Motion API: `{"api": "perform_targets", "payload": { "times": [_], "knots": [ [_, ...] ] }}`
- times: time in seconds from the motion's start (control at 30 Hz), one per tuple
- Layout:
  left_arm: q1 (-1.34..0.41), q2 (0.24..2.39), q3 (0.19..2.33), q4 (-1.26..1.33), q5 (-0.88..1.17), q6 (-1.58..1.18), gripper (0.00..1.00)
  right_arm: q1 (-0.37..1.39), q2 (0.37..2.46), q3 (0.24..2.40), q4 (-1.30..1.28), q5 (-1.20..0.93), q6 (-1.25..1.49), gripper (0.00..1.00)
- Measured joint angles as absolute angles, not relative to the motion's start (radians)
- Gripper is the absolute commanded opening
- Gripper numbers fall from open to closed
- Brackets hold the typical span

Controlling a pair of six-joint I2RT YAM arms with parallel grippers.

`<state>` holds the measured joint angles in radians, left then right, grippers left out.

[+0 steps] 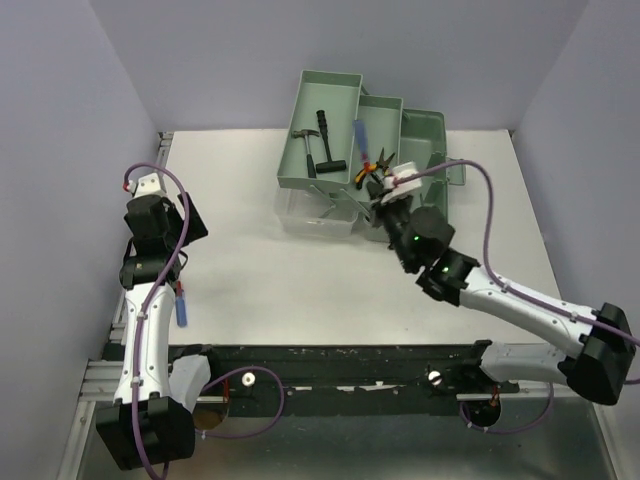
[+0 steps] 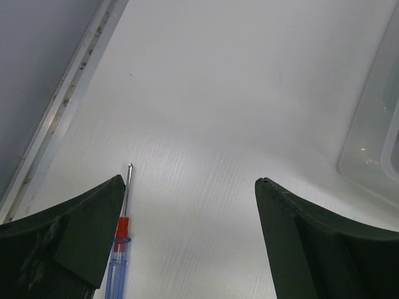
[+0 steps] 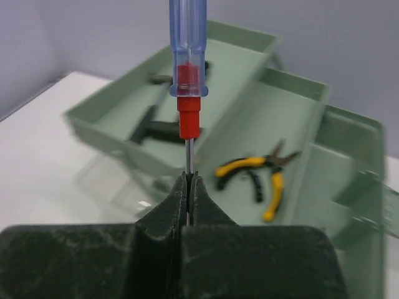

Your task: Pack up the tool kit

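Three stepped trays of the large pale sage-green plastic toolbox [image 1: 335,100] stand open at the far side of the white table [image 1: 250,270], a small black hammer [image 1: 322,140] in the top one, yellow-handled pliers [image 3: 240,166] in the middle. The right gripper [image 3: 189,179] is clenched on the steel shaft of a clear-blue, red-collared screwdriver [image 3: 187,43] above those trays; the left gripper [image 2: 191,180] hangs released over the table, beside a second screwdriver [image 2: 118,261]. Lower the handle inside a tray wall before letting go (so thin a pinch may let it swing).

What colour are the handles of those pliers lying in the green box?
Yellow; the pliers show best in the right wrist view.
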<state>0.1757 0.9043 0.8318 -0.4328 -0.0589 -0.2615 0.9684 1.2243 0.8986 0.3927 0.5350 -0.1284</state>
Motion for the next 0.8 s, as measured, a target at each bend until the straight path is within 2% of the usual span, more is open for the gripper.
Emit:
{"api": "perform_targets", "payload": {
  "times": [0.2,0.4,0.73,0.77,0.8],
  "knots": [
    [0.176,0.906,0.826,-0.428,-0.049,-0.262,0.95,0.634,1.096,0.856,0.279,0.537,0.014,0.01],
    [0.176,0.912,0.826,-0.427,-0.033,-0.262,0.95,0.340,1.208,0.918,0.013,0.326,0.162,0.01],
    [0.176,0.957,0.826,-0.424,0.004,-0.262,0.95,0.292,1.447,0.969,-0.219,0.150,0.254,0.01],
    [0.176,0.962,0.826,-0.424,0.009,-0.262,0.95,0.292,1.455,0.971,-0.229,0.149,0.258,0.03],
    [0.176,0.964,0.826,-0.424,0.011,-0.263,0.95,0.292,1.461,0.976,-0.238,0.149,0.262,0.15]
  ]
}}
